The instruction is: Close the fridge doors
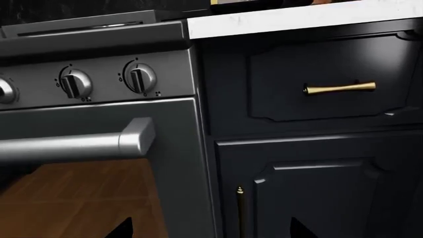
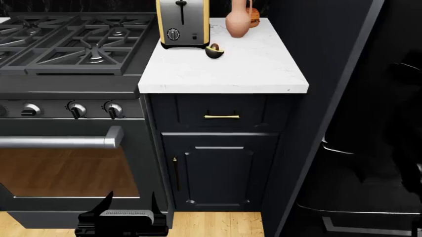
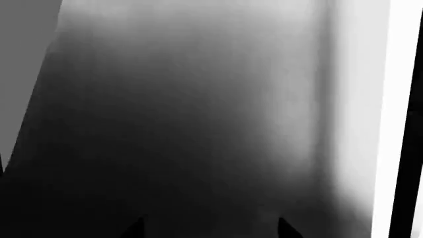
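Beside the counter [image 2: 224, 74], at the head view's right, a fridge door [image 2: 329, 64] stands swung out, edge toward us, so closing remains. Our left gripper [image 2: 128, 207] hangs spread, empty; our right gripper [image 3: 208, 228], spread too, faces a glossy panel.

toaster [image 2: 183, 23] | vase [image 2: 237, 22] | white counter [image 2: 224, 69] | stove knobs [image 2: 94, 109] | brass drawer handle [image 2: 222, 117]
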`<state>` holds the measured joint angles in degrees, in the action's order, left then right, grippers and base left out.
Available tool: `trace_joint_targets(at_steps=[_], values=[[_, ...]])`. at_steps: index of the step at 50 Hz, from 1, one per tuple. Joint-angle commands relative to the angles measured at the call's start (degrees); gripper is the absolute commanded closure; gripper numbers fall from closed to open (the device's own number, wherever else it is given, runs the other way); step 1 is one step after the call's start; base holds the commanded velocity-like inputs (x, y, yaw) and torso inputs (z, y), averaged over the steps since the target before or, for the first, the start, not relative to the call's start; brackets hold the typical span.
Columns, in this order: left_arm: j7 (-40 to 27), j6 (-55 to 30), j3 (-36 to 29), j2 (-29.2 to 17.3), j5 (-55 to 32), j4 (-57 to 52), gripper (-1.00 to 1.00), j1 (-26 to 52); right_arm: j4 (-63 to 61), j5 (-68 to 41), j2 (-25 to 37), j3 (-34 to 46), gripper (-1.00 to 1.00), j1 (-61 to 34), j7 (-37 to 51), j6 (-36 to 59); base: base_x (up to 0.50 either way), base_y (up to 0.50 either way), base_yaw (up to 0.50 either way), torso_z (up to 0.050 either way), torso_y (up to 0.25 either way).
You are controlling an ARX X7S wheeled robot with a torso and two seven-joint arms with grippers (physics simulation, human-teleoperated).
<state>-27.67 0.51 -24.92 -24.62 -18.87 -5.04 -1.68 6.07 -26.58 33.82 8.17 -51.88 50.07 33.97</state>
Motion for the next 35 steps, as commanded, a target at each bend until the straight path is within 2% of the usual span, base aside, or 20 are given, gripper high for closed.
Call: trace_joint_targets(at_steps=[1,14,25,35], values=[[0.05,0.08,-0.07,-0.02,-0.13,0.13,-1.0,0.06,10.88,2.27,1.49,2.37,-1.0,-8.75,-1.43,2.39,0.0,0.0,0.0,0.0,0.0],[-0.04,0.04,-0.13,-0.08,-0.22,0.11,-1.0,0.12,8.42,1.28,2.83,0.0,-1.0,-6.21,0.65,3.98,0.0,0.0,0.0,0.0,0.0],[-0.1,-0.01,-0.22,-0.15,-0.28,0.15,-1.0,0.13,-7.0,-7.08,1.36,-6.62,-1.0,13.4,0.85,1.96,0.0,0.0,0.0,0.0,0.0],[-0.24,-0.2,-0.28,-0.19,-0.37,0.07,-1.0,0.14,-19.02,-11.87,0.48,-10.82,-1.0,26.45,1.67,0.31,0.0,0.0,0.0,0.0,0.0]])
